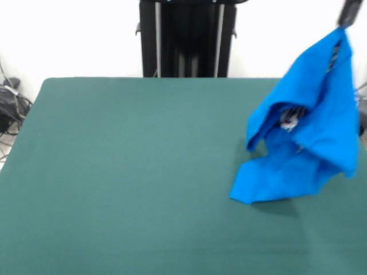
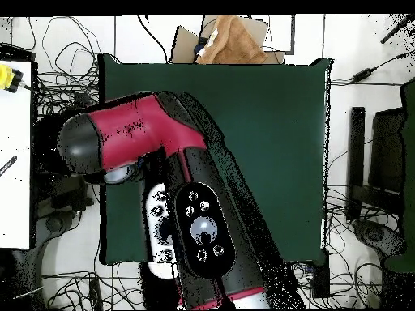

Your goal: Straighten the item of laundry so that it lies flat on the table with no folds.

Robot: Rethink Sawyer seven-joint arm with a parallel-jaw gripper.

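The item of laundry (image 1: 309, 137), a bright blue shirt, hangs bunched at the right of the front view. Its top corner is pulled up to my gripper (image 1: 348, 14), which shows only as a dark tip at the top right edge and is shut on the cloth. The shirt's lower end rests crumpled on the green table (image 1: 132, 172). A bit of white print peeks out of a fold. In the overhead view my red and black arm (image 2: 178, 194) covers the left part of the table (image 2: 275, 146) and hides the shirt and the gripper.
Tangled cables (image 1: 11, 106) lie off the table's left edge in the front view. In the overhead view a brown cardboard piece (image 2: 233, 40) sits beyond the table's top edge, and black equipment (image 2: 381, 162) stands to the right.
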